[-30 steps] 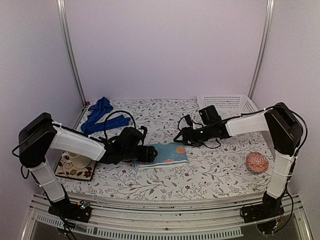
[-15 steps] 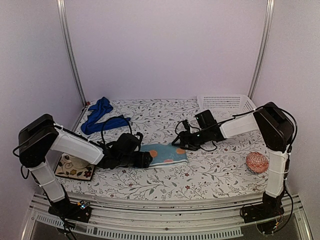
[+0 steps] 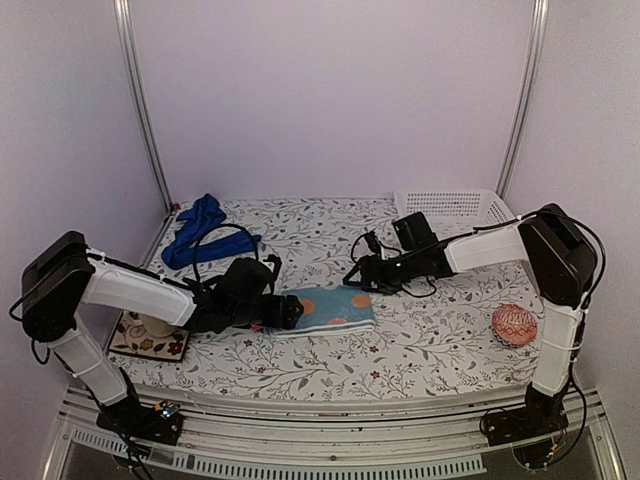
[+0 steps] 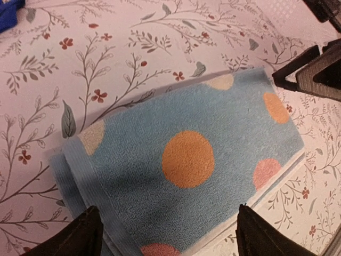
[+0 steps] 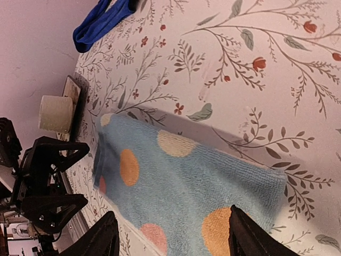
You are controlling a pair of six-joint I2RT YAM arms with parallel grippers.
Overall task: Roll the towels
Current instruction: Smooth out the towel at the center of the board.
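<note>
Both arms reached low over the floral desk [image 3: 420,340]. The left fingers [image 4: 80,240] and right fingers [image 5: 101,240] were spread wide above opposite ends of the flat, folded terry light-blue towel [image 3: 330,308] mid-desk. The royal-blue towel [image 3: 200,228] lay crumpled at the far left.

Left arm [image 3: 130,290], right arm [image 3: 490,245] outstretched, fingers [image 4: 80,237] apart

Short towel [image 3: 335,308] at centre of desk [image 3: 420,348]; long towel [image 3: 195,228] far-left corner; basket [image 3: 450,205] far-right corner; ball [image 3: 514,325] by right edge; cup [image 3: 150,318] near-left corner.
</note>
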